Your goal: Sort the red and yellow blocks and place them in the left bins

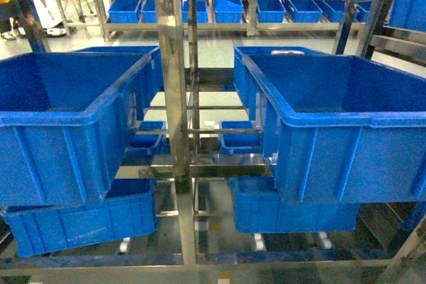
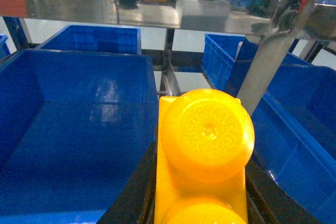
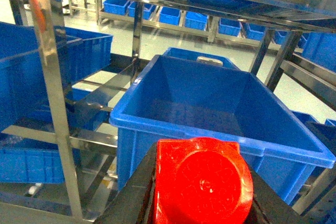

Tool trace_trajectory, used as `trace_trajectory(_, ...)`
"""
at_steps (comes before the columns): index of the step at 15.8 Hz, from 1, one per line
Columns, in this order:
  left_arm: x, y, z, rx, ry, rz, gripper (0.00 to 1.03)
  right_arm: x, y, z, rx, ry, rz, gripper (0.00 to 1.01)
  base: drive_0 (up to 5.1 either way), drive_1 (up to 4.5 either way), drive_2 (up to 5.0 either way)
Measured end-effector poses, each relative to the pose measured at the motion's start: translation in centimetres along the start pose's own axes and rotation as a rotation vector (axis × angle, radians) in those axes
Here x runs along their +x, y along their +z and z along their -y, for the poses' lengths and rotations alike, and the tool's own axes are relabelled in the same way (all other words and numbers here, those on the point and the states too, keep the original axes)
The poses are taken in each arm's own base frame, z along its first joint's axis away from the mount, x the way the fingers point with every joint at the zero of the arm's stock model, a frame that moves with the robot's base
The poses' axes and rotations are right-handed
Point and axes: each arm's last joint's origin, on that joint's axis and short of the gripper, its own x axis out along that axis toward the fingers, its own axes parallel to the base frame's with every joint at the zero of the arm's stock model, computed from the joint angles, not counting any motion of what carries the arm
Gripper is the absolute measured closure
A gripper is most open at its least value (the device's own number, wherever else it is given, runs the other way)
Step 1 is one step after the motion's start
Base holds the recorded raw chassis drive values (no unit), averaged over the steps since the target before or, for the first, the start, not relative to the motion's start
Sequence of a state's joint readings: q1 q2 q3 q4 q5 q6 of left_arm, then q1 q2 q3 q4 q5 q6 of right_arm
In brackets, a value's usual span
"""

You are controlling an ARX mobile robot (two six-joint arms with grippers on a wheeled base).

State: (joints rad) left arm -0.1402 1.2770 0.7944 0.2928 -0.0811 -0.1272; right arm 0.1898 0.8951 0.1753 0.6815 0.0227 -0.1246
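Note:
In the left wrist view a yellow block (image 2: 202, 150) with round studs sits between the black fingers (image 2: 135, 192) of my left gripper (image 2: 199, 203), which is shut on it, above the inner edge of the upper left bin (image 2: 79, 129). In the right wrist view my right gripper (image 3: 199, 192) is shut on a red block (image 3: 202, 182), held in front of and short of the upper right bin (image 3: 210, 103). Only my left gripper shows, at the top left edge, in the head view. The left bin (image 1: 66, 118) and right bin (image 1: 339, 118) both look empty there.
A steel rack post (image 1: 172, 78) stands between the two upper bins. Lower blue bins (image 1: 80, 221) sit on the shelf beneath. A slanted steel strut (image 2: 268, 56) runs close to the right of the yellow block. Another post (image 3: 50, 77) stands left of the red block.

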Motion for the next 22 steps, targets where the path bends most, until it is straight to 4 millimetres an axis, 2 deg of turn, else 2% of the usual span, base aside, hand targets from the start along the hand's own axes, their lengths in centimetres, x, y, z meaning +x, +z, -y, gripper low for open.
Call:
trace_trajectory(13, 0.2, -0.2, 0.0, 0.001, 0.002, -0.009, 0.76, 0.0, 0.0, 0.0, 0.0, 0.0, 0.0, 0.74, 0.0, 4.36, -4.3)
trace_trajectory(15, 0.2, -0.2, 0.0, 0.001, 0.002, -0.009, 0.76, 0.6, -0.3, 0.3, -0.005, 0.007, -0.002, 0.74, 0.0, 4.36, -4.3)
trace_trajectory(18, 0.2, -0.2, 0.0, 0.001, 0.001, -0.009, 0.76, 3.8, -1.2, 1.7, -0.001, 0.0, -0.053, 0.74, 0.0, 4.36, -4.3)
trace_trajectory(20, 0.2, -0.2, 0.0, 0.001, 0.001, -0.008, 0.76, 6.9, -1.4, 3.1, 0.009, -0.002, -0.089, 0.74, 0.0, 4.36, -4.3)
trace_trajectory(22, 0.2, -0.2, 0.0, 0.001, 0.001, -0.009, 0.76, 10.4, -1.8, 4.5, 0.012, 0.013, -0.12, 0.74, 0.0, 0.0, 0.0)
